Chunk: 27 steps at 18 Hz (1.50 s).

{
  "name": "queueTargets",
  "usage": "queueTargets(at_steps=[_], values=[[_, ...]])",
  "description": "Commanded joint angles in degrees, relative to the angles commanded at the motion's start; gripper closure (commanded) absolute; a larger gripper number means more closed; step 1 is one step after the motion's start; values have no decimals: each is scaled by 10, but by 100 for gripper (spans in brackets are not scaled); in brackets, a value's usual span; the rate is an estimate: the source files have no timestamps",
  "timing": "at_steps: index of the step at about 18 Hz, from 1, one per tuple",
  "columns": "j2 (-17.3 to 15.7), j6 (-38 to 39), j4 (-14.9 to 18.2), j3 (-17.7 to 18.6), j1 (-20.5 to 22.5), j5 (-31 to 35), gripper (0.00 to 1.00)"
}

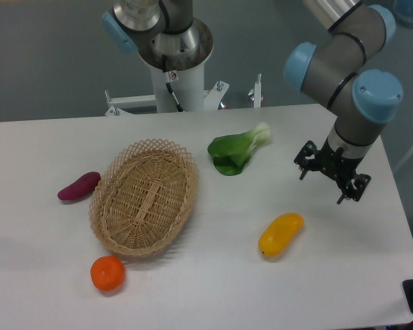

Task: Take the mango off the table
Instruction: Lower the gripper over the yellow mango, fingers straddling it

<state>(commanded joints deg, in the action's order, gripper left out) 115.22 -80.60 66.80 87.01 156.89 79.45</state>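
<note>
The mango (281, 234) is a glossy yellow-orange oval lying on the white table (344, 289), right of centre towards the front. My gripper (328, 183) hangs from the arm's wrist above the table, behind and to the right of the mango and well apart from it. Its black fingers (305, 167) stand spread, and nothing is between them.
A wicker basket (144, 196) sits left of centre. A green bok choy (237, 151) lies behind the mango. A round orange tangerine (108, 272) is at the front left and a purple sweet potato (78, 185) left of the basket. The arm's base (175, 62) stands at the table's back edge.
</note>
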Motion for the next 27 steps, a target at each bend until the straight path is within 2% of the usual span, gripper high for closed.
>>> queueTargets(at_steps=[6,10,13,17,27], values=[[4,4,0,-4,-18,1,0],[19,5,-1,-12,-28,2,0],[31,50,-2,-12,-35,1,0],[53,102,-55,-14,-48,1,0],[72,122,-67,-2,-67,1,0]])
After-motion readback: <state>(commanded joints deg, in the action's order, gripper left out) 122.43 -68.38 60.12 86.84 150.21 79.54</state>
